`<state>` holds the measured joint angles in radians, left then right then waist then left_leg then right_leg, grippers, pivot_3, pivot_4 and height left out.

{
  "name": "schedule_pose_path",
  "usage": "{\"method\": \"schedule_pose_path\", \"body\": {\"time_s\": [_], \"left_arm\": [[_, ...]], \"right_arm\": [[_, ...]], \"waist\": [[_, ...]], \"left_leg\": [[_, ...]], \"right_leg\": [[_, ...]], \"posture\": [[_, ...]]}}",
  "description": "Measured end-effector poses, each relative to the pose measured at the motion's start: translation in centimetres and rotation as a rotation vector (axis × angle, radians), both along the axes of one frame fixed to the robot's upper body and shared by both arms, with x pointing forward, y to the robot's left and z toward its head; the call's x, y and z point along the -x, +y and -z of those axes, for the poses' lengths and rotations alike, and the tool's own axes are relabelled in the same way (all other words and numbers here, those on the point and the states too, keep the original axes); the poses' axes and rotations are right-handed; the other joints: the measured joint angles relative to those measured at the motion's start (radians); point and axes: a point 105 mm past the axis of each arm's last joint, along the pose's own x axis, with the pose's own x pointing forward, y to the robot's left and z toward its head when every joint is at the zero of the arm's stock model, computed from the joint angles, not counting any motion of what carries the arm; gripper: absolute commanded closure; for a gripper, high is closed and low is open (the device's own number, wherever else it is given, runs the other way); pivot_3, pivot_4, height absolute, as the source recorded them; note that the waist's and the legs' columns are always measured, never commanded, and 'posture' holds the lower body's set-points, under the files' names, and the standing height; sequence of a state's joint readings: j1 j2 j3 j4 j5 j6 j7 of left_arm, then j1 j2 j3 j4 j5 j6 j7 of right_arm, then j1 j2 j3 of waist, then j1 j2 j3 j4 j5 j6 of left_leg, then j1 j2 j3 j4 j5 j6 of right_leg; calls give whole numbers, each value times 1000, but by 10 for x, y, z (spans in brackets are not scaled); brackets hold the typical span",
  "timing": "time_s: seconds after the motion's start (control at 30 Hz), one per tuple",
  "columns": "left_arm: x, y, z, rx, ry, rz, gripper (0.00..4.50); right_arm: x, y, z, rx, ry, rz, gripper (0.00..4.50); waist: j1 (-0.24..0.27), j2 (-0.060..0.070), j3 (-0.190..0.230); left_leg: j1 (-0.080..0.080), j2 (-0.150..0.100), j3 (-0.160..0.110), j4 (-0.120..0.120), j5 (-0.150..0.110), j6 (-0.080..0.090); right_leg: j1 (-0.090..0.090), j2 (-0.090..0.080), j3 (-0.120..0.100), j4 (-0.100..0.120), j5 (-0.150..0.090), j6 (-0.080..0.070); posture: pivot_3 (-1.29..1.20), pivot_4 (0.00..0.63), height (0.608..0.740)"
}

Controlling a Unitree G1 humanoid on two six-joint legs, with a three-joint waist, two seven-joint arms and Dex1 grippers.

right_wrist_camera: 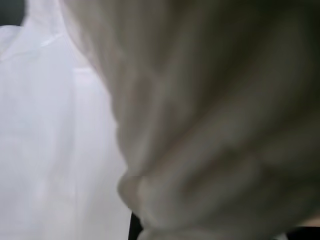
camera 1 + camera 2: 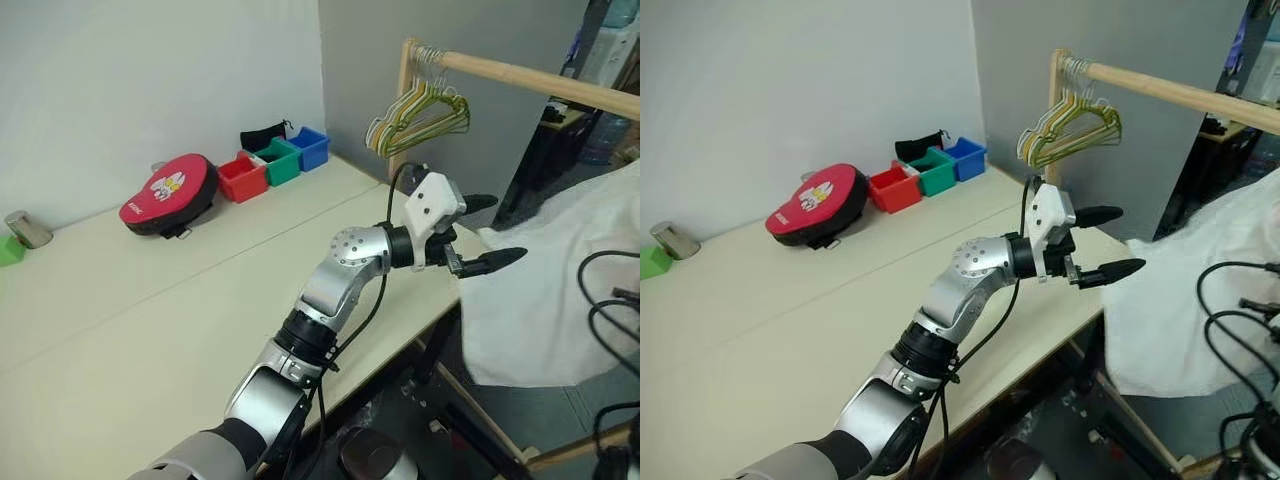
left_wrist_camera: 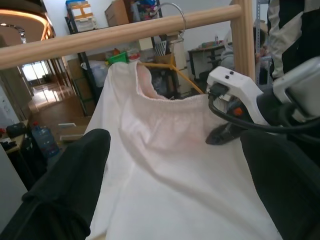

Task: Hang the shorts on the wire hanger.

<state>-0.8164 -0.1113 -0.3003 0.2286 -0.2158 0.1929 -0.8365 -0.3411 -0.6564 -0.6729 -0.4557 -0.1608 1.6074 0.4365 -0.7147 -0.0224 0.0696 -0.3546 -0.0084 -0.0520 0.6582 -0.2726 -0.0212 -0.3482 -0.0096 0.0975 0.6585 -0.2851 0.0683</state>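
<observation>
Shorts (image 3: pixel 165 165): white, hanging just ahead of the left claw, waistband up near the wooden rail (image 3: pixel 120 37).
Left claw (image 2: pixel 487 232): fingers spread wide, empty, past the counter (image 2: pixel 150 300) edge.
Right claw (image 3: pixel 225 132): pressed together, pinching the shorts' waistband.
Wire hanger (image 3: pixel 172 62): behind the waistband, hooked on the rail.

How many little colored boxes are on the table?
3, in a row at the table's far edge by the wall: a red box, a green box and a blue box. None seems hidden.
</observation>
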Motion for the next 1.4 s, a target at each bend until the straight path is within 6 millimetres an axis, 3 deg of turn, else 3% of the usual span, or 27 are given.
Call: {"method": "schedule_pose_path", "body": {"time_s": [0.3,0.47,0.63,0.87,1.13,1.23,1.3,1.4], "left_arm": [[-4,2,0,2,-3,-33,50],[-7,0,-1,9,-9,-64,50],[-5,0,2,4,-10,-63,50],[-6,3,5,-6,-12,-71,0],[-5,3,6,-6,-9,-71,0],[-4,1,6,-5,-10,-63,0],[-4,1,6,-4,-12,-62,0],[-3,0,5,-3,-14,-57,0]], "right_arm": [[-8,-35,-17,-122,12,66,4500],[-6,-55,-12,-277,30,126,4500],[-14,-48,-3,-349,15,98,4500],[-18,-34,9,-332,25,67,2943],[-5,-33,-2,-144,26,96,1236],[-1,-30,-4,-95,20,101,378],[3,-31,-9,-56,12,112,6],[7,-30,-19,7,-16,126,6]], "waist": [[6,1,1],[21,1,2],[26,0,2],[40,1,2],[58,1,2],[56,1,2],[55,1,2],[50,1,2]], "left_leg": [[1,-3,1,0,-2,0],[6,-8,1,0,-4,4],[6,-12,2,2,-5,5],[6,-13,1,1,-6,6],[6,-13,0,1,-6,6],[6,-14,1,1,-7,6],[6,-13,0,1,-7,6],[6,-13,0,1,-7,6]], "right_leg": [[6,-3,2,-8,0,2],[13,-9,4,-13,-1,5],[15,-12,6,-15,-2,6],[15,-14,6,-15,-3,10],[15,-14,5,-16,-2,13],[15,-14,5,-16,-2,13],[14,-14,5,-16,-2,13],[14,-14,5,-16,-4,10]], "posture": [[-597,41,740],[-584,44,740],[-573,43,740],[-574,36,740],[-606,24,740],[-620,20,740],[-625,19,740],[-643,15,740]]}}
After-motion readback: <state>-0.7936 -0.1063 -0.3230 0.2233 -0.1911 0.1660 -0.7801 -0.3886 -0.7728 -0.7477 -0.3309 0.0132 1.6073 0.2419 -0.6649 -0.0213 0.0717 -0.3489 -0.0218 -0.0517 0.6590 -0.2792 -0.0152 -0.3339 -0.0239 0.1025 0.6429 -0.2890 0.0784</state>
